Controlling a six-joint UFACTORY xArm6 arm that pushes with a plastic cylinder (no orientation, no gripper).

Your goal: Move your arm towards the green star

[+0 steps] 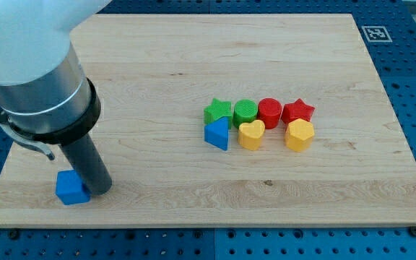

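Down near the view's bottom left corner of the pale wooden board [193,50], my tip [101,189], the end of the dark straight rod, touching or just beside a small blue cube block [71,188] at its 9 o'clock. No pincer here at all, only a plain rod, so nothing to open, shut or hold. Far off toward 2 o'clock from my tip, the green star-shaped block [217,111], well apart, at the left end of a tight bunch. Right next to the star: a green round block [245,110] at its 3 o'clock and a blue triangle block [217,133] at its 6 o'clock. Further along, a red round block [270,110], a red star block [298,110], a yellow heart block [250,133] and a yellow six-sided block [299,134]. Likely trouble: going too fast or too far and bumping the star into its neighbours, or coming in low and knocking the blue triangle first. Dragging the blue cube along looks unlikely, with the cube on the far side.
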